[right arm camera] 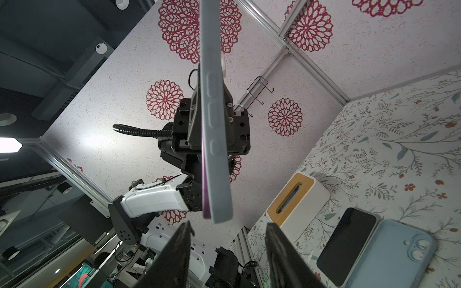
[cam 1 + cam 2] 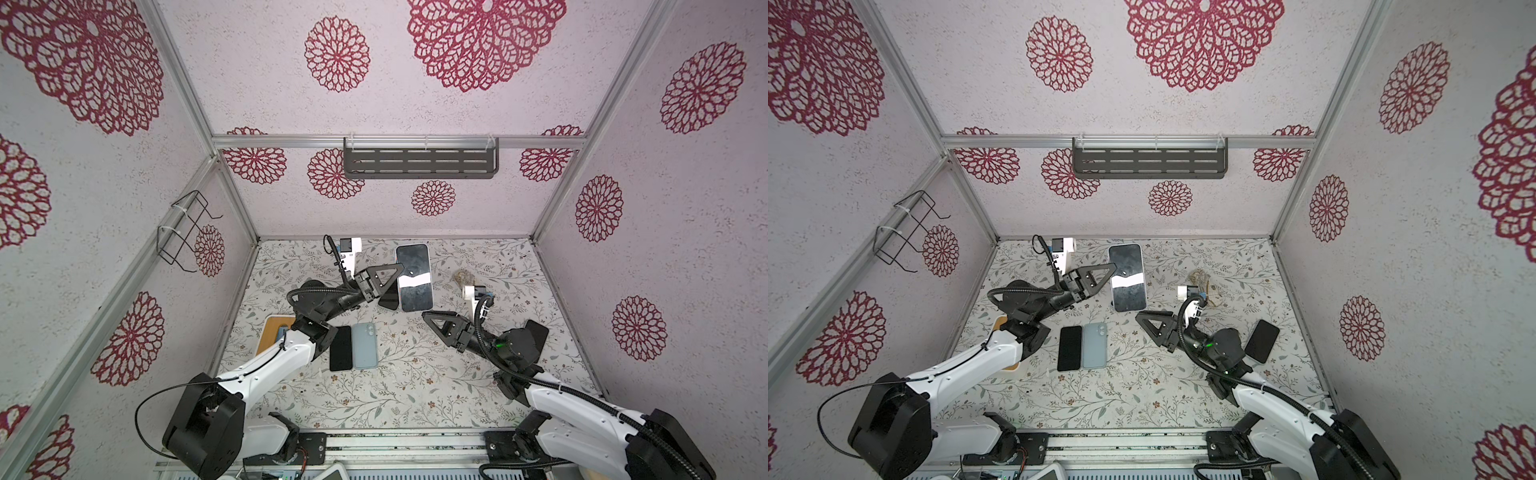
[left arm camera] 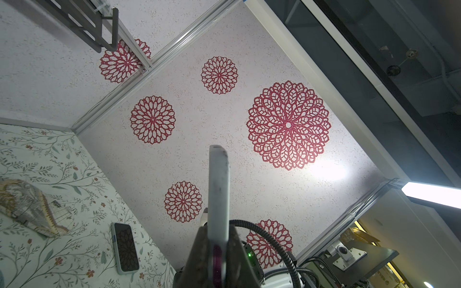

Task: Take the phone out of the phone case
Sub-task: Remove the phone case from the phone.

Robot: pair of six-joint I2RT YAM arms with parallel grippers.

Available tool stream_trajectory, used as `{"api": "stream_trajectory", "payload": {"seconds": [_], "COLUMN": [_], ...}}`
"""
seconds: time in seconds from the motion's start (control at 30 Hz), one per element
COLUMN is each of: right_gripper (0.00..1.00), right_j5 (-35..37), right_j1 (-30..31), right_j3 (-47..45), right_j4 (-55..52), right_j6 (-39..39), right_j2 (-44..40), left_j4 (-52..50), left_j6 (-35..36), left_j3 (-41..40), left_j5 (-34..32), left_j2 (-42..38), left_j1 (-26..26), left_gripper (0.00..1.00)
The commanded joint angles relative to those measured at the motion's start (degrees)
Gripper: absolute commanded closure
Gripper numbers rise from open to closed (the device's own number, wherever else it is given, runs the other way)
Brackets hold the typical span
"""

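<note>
1. Closest to the base, a spare black phone and an empty blue case lie side by side on the table. Anything dropped from up above could easily land on or near them.
2. Next up is the right pincer. Its jaws are apart with nothing in them, just short of the lower end of the held phone. My worry is that if it bites phone and case together instead of only the case lip, the two arms just play tug-of-war.
3. The phone hangs in the air with its screen toward the top camera, sitting in its grey case. The left pincer is clamped across both. Glass is slick, so a hard pull could make it twist or slide out. That clamp also pins the case to the phone right there.
4. A purple sliver shows along the lower edge. I can't tell if that corner is lifting.
5. Farthest back, a patterned pouch sits near the right wrist, and a swing could brush it.
</note>
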Motion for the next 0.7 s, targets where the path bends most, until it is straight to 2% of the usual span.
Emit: {"api": "stream_trajectory", "payload": {"seconds": [0.0,0.67], "right_gripper": [0.50,0.52], "right_j5": [-0.12,0.85], "right_j1": [-0.32,-0.36], "right_j3": [0.39,1.53], "right_j4": [3.26,4.15], "right_j6": [-0.12,0.03], "right_j2": [-0.79,0.79], "left_j4": [5.02,7.22], "left_j6": [-0.55,-1.05], "left_j3": [0.47,-0.56], "left_j5": [-0.45,0.70], "left_j2": [-0.36,-0.36], "left_j1": [-0.37,-1.43], "left_gripper": [1.00,1.00]}}
